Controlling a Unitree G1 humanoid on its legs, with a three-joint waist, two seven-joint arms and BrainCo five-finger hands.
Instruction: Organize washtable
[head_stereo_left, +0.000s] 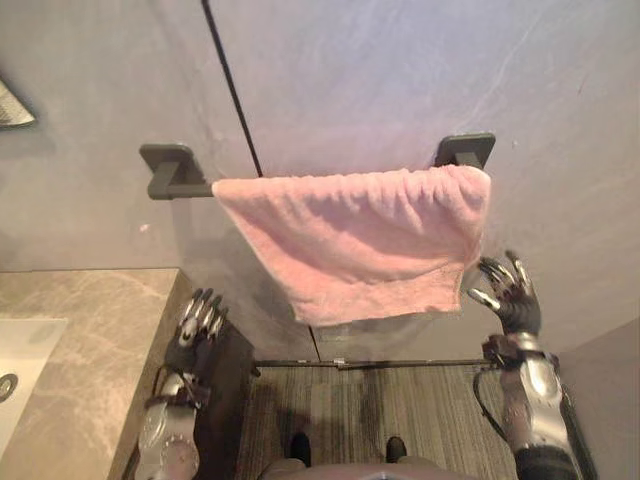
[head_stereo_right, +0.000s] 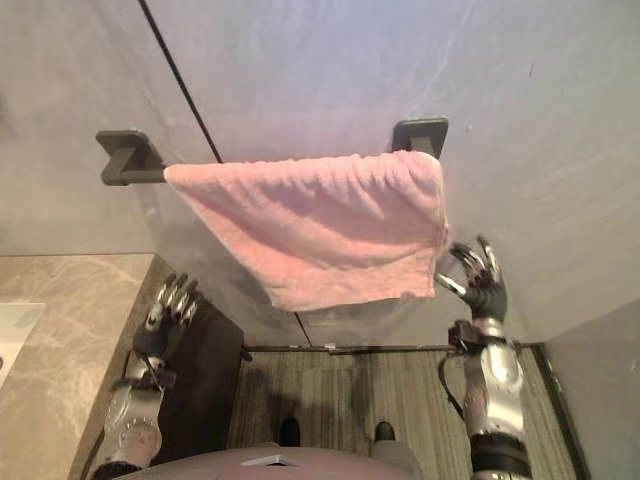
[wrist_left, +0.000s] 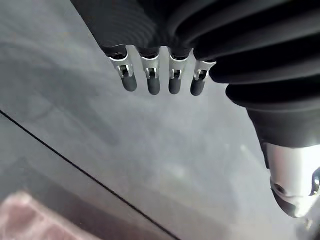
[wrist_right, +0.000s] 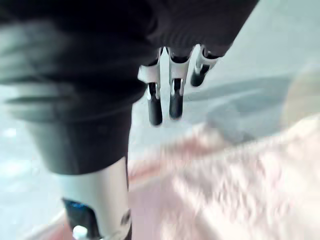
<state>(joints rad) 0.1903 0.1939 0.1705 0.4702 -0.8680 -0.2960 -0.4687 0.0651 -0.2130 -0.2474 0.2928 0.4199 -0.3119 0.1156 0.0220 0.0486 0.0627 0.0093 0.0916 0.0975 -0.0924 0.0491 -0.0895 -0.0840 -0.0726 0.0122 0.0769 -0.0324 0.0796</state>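
Towel (head_stereo_left: 360, 240) hangs draped over the wall bar (head_stereo_left: 190, 188), bunched toward its right end. Right hand (head_stereo_left: 512, 295) is just right of the towel's lower right corner, fingers spread, holding nothing. Left hand (head_stereo_left: 198, 325) is by the bench (head_stereo_left: 90, 330) edge, fingers straight, empty.

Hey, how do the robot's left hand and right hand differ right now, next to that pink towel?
The right hand is raised close to a lower corner of the pink towel. The left hand sits lower, by the counter edge, apart from the towel. The right hand's fingers are spread and bent, while the left hand's lie straight, side by side. Both hold nothing.
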